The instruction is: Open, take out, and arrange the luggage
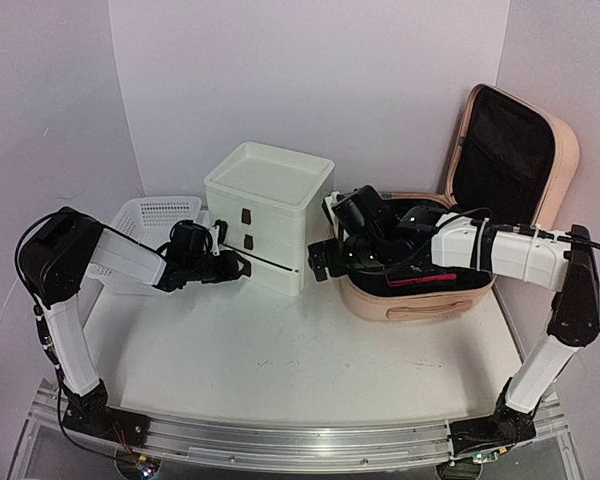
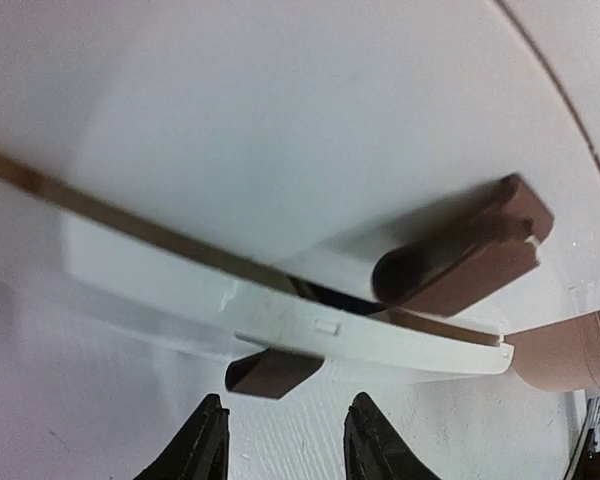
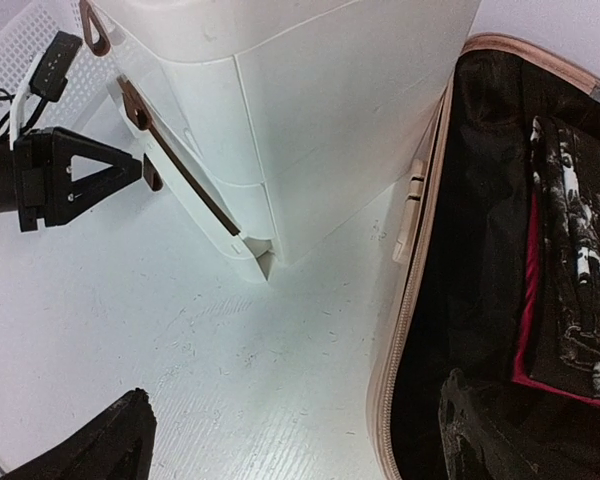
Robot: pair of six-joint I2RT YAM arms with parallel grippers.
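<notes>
Luggage (image 1: 420, 302) is already open, sitting just to the right of the white drawer box (image 1: 265, 205) with its lid propped up against the back wall, so I'd say the "open" part is done and we're in the take-out-and-arrange stage. Inside it there's a black printed garment (image 3: 580, 270) with something red (image 3: 525, 340) under its edge, so it's not unpacked yet. The left gripper (image 2: 285, 412) is at the front-left of the drawer box, down at the bottom drawer (image 2: 280, 312), which is pulled out a crack. Its fingers are parted with nothing pinched between them, and the brown drawer handle (image 2: 275, 372) sits just past the tips. The right gripper (image 1: 325, 262) hangs on the right side of the drawer box, over the gap between it and the luggage rim, fingers spread wide and empty. One finger looks to be over the table and the other over the black lining. My guess for the next move: the left gripper pushes the bottom drawer shut while the right arm stays about where it is. The drawer probably just needs closing, because that slit looks too thin to drop clothes into.
</notes>
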